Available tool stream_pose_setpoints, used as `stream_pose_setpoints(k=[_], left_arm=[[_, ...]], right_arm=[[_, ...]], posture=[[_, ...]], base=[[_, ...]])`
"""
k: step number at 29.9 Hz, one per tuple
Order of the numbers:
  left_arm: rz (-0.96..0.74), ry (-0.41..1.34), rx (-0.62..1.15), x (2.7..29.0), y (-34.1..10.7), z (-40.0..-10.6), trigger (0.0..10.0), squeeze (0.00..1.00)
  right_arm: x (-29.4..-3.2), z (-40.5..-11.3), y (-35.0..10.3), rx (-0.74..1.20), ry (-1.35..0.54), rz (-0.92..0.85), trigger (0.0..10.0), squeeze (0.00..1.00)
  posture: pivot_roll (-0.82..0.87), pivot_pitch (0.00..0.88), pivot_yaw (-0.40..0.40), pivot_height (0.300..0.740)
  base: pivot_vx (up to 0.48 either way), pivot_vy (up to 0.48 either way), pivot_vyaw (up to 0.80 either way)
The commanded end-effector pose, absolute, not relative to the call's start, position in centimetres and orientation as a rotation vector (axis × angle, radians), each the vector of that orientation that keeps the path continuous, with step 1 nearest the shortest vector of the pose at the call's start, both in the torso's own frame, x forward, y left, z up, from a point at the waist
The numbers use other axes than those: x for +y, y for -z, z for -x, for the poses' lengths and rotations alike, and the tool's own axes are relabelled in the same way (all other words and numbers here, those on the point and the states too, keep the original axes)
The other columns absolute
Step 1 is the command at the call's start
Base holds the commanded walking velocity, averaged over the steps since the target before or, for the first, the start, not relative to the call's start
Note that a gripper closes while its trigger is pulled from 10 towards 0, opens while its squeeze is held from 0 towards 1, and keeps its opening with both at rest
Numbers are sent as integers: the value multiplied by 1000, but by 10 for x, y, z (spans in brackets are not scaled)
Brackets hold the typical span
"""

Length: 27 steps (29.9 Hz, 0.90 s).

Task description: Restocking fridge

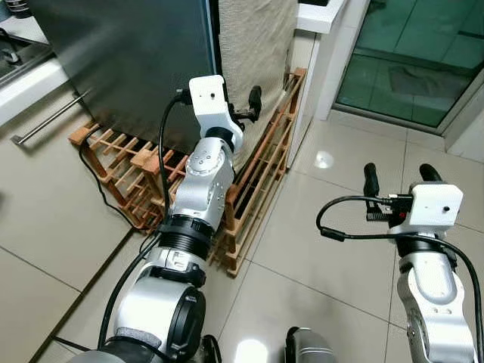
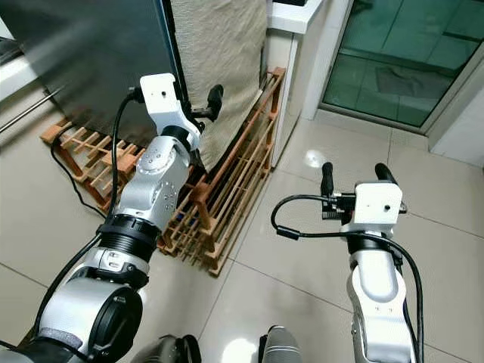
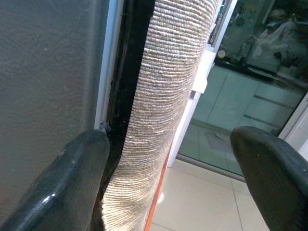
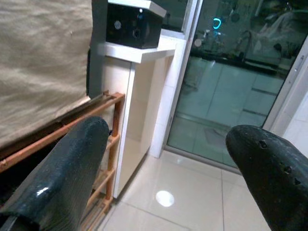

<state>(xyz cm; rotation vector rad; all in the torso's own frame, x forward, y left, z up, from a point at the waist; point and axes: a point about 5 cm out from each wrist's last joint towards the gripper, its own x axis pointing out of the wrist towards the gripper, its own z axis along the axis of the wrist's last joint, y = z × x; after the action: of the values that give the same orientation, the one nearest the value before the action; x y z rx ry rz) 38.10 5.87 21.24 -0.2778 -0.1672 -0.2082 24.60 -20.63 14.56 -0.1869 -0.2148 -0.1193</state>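
The fridge's dark grey door (image 1: 128,68) stands shut ahead on the left. A beige woven cloth (image 1: 253,45) hangs over the fridge's side. My left gripper (image 1: 240,106) is raised at the door's right edge and is open. In the left wrist view one finger (image 3: 72,183) lies against the door's edge beside the black seam, and the other finger (image 3: 274,178) is out past the cloth (image 3: 163,96). My right gripper (image 1: 397,175) hovers open over the tiled floor at the right, with nothing between its fingers.
A wooden slatted rack (image 1: 257,181) stands under the fridge, with a black cable running over it. A white cabinet (image 4: 144,96) with a black box (image 4: 134,24) on top stands right of the fridge. Beyond is a glass door (image 1: 408,60). A metal bar handle (image 1: 49,121) is at the left.
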Motion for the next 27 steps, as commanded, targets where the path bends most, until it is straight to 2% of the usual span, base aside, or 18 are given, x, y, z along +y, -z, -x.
stream_pose_setpoints(k=[1, 14, 18, 24, 27], left_arm=[[273, 201, -181, 58, -216, -381, 10000, 0], [272, 192, -173, 53, -215, -385, 10000, 0], [363, 130, -110, 50, -213, -390, 10000, 0], [366, 264, -132, 32, -217, -386, 10000, 0], [315, 462, -132, 12, -216, -380, 10000, 0]], right_arm=[[-205, -245, -150, -230, 123, 191, 10000, 0], [-204, -245, -150, -229, 120, 189, 10000, 0], [-203, -244, -150, -228, 119, 188, 10000, 0], [-203, -244, -151, -230, 120, 189, 10000, 0], [-203, -244, -151, -230, 120, 190, 10000, 0]], posture=[[-275, 141, 75, 723], [-276, 149, 74, 723], [-281, 152, 73, 723], [-282, 156, 74, 723], [-279, 158, 76, 723]], base=[[0, 0, 0], [0, 0, 0], [0, 0, 0], [0, 0, 0], [0, 0, 0]])
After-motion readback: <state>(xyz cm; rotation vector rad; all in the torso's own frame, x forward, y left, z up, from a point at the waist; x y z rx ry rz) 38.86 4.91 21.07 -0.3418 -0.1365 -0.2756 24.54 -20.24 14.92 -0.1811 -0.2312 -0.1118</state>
